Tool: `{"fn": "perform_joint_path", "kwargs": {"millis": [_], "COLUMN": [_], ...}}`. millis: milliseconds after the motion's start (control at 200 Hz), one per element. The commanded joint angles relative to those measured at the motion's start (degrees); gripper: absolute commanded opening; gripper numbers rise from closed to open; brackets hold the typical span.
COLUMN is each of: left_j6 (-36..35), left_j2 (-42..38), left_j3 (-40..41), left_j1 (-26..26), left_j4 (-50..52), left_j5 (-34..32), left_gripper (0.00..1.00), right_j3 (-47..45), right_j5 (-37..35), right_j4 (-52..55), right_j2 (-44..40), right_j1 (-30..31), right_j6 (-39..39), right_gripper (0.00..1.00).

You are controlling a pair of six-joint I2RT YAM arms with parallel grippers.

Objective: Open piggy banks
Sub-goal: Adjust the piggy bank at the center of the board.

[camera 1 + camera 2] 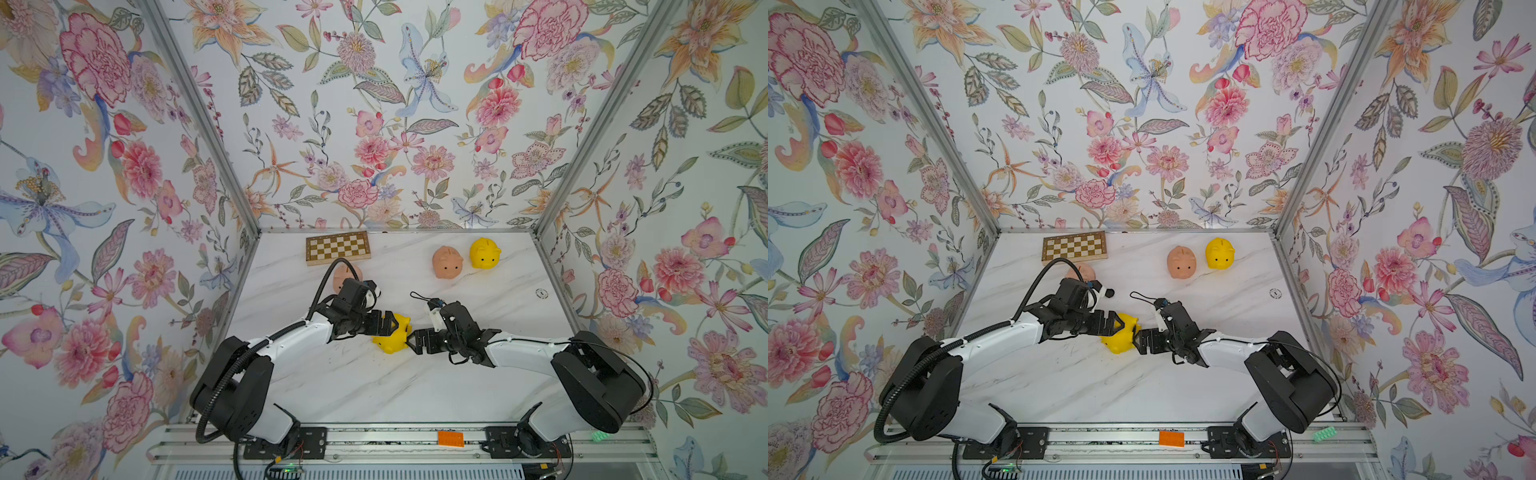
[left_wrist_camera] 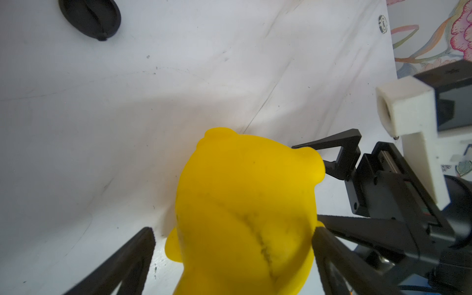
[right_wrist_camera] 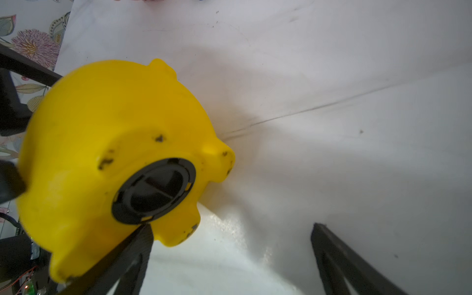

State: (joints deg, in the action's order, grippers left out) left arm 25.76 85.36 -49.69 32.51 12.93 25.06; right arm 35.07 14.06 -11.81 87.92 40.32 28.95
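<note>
Yellow piggy bank (image 1: 392,343) on side between both grippers, black plug (image 3: 153,190) facing right gripper (image 3: 231,226). Left gripper (image 2: 233,229) fingers spread, straddling body, likely to brace it. Right fingers also spread, one tip at plug rim; plug still seated.

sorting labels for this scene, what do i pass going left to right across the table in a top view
chessboard → near yellow piggy bank → peach-pink piggy bank → far yellow piggy bank → small round disc; half-hidden pink piggy bank overlaps the chessboard, so left out
</note>
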Motion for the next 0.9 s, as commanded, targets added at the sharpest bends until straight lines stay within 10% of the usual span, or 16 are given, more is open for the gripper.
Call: {"fn": "perform_joint_path", "kwargs": {"millis": [0, 896], "left_j6": [-0.4, -10.3], "left_j2": [-1.3, 1.2], "left_j3": [-0.7, -6.4], "left_j1": [-0.4, 0.7], "left_j4": [1.9, 5.9], "left_j5": [-0.6, -3.1], "left_gripper": [0.99, 0.99], "right_j3": [1.4, 2.5], "right_j5": [-0.8, -1.5], "right_j4": [-1.0, -1.8], "right_j2": [1.2, 4.0], "right_j1": [0.8, 0.5], "right_j6": [0.4, -0.5], "right_gripper": [0.99, 0.99]}}
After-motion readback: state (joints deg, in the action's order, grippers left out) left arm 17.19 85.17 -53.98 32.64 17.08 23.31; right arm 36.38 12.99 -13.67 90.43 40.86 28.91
